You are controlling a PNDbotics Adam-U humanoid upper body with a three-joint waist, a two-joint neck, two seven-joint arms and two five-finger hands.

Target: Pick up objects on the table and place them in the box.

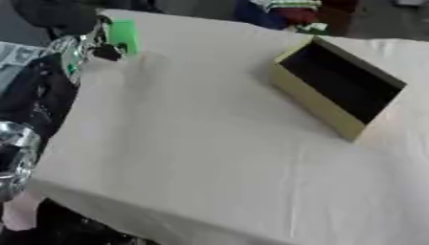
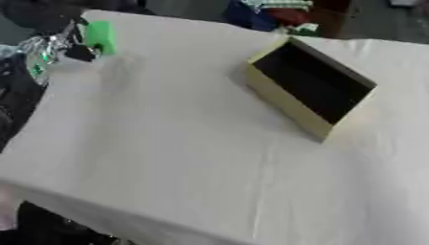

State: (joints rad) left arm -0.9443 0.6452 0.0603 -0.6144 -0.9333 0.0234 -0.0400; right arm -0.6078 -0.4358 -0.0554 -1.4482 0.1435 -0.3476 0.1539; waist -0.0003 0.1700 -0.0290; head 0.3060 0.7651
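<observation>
Left hand (image 1: 94,44) at far left table (image 1: 209,143) edge, fingers clamped on green object (image 1: 123,36). Box (image 1: 335,86) sits well apart, open, dark inside.

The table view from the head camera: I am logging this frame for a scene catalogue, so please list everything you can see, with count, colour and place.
Table: one, covered in a pale cream cloth, fills most of the view.
Box: one, tan outside and dark inside, open and empty as far as can be seen, on the table's right half.
Green object: one, bright green, block-like, at the table's far left corner, raised in the left hand.
Coloured items: number unclear, red, white and blue, beyond the table's far edge.
Left hand: one, black and silver, upper left, fingers closed on the green object.
Right hand: not in view.
</observation>
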